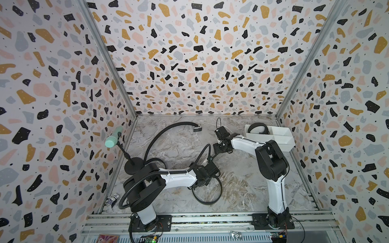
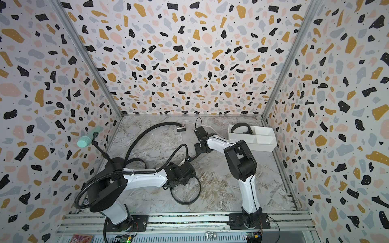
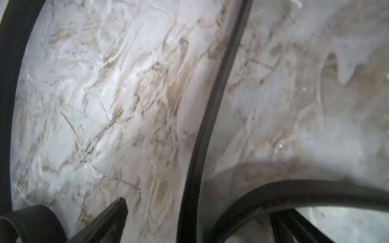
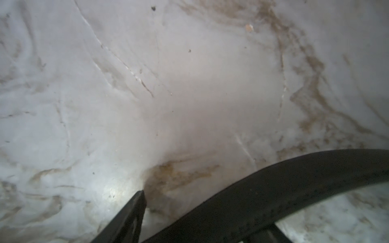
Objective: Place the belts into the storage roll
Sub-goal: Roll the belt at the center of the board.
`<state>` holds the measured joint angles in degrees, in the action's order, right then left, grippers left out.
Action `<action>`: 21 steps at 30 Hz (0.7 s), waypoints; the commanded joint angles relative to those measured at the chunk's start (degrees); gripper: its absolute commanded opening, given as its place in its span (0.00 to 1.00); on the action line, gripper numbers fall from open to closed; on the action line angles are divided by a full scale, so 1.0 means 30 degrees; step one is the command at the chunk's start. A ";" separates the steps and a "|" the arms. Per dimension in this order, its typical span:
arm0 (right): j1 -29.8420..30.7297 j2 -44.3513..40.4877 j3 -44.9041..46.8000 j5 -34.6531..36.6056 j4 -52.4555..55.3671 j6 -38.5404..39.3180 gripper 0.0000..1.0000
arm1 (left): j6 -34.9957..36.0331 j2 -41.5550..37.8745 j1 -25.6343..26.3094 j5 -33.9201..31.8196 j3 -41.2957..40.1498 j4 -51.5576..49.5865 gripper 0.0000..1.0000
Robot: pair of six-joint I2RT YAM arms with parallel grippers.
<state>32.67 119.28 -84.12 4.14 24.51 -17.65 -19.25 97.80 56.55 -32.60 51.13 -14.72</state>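
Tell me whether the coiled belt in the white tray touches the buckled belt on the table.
Apart. Both top views show bare table between the coiled belt and the buckled belt.

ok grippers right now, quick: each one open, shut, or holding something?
Left gripper: open; a belt runs between its jaws, unclamped.
Right gripper: open; a black strap lies beside one finger, not pinched.
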 commanded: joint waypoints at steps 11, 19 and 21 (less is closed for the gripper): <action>-0.0175 -0.5380 0.7030 -0.0889 0.0929 -0.0812 0.68 | -0.0709 0.2357 -0.4315 -0.1706 0.0510 0.2527 0.92; 0.1467 -0.9473 1.2432 -0.1874 0.1125 -0.3522 0.72 | -0.0364 0.4119 -0.4666 -0.1140 0.1691 0.3179 0.83; 0.1963 -1.0016 1.3133 -0.2566 0.0957 -0.4092 0.74 | -0.0245 0.4225 -0.4659 -0.0764 0.1754 0.3459 0.78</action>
<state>36.71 90.50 -47.97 1.02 23.51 -25.74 -21.37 107.96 43.16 -37.56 56.88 -2.44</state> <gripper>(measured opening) 0.739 0.787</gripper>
